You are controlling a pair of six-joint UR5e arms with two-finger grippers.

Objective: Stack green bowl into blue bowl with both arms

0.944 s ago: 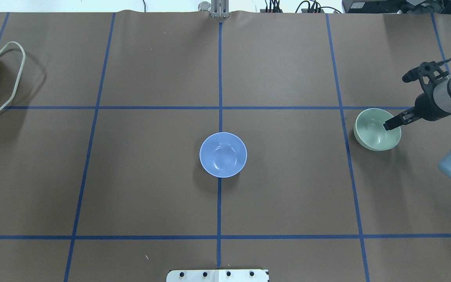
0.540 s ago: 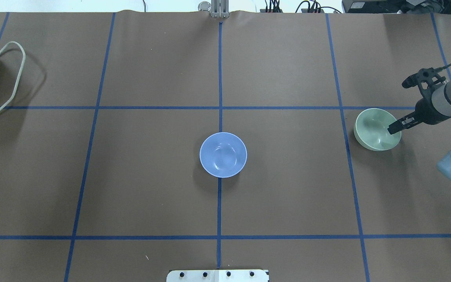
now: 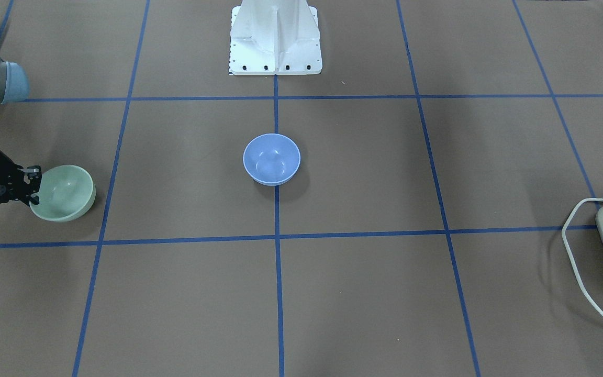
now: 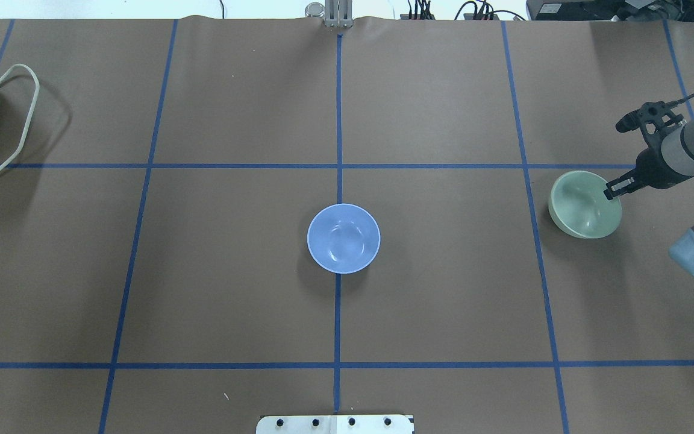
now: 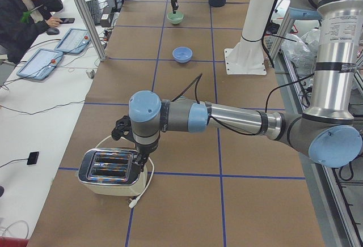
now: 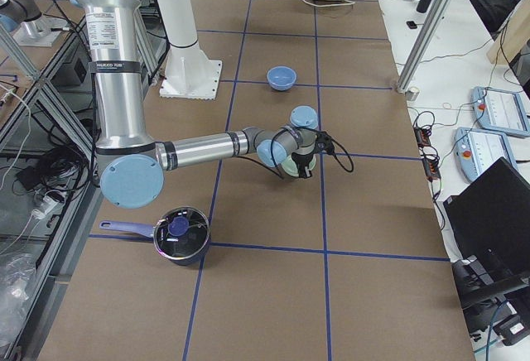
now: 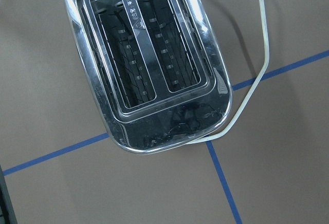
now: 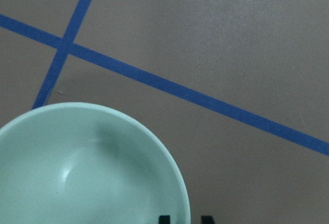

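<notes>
**Right gripper pinches the green bowl's rim; blue bowl stands empty at centre**

The green bowl (image 4: 585,205) is far out on the robot's right side of the table (image 4: 232,271), well apart from the blue bowl (image 4: 343,238). The right gripper (image 4: 612,191) is at its rim. In the wrist view one fingertip (image 8: 164,219) shows inside the wall and the other outside, apparently pinched onto it. A rim pinch suits a smooth, handle-less bowl, and it leaves the underside free to drop into the other bowl. A one-sided hold like this may let the bowl tip or slip in transit. I cannot tell whether its base is off the table.

Both bowls are empty. The blue one sits upright on the centre tape line, so nothing inside it should block nesting.

The left gripper (image 5: 138,157) hangs over the toaster (image 7: 149,64) at the table's left end, far from both bowls. I cannot tell whether its fingers are spread or pressed together. The toaster's slots are empty.
</notes>
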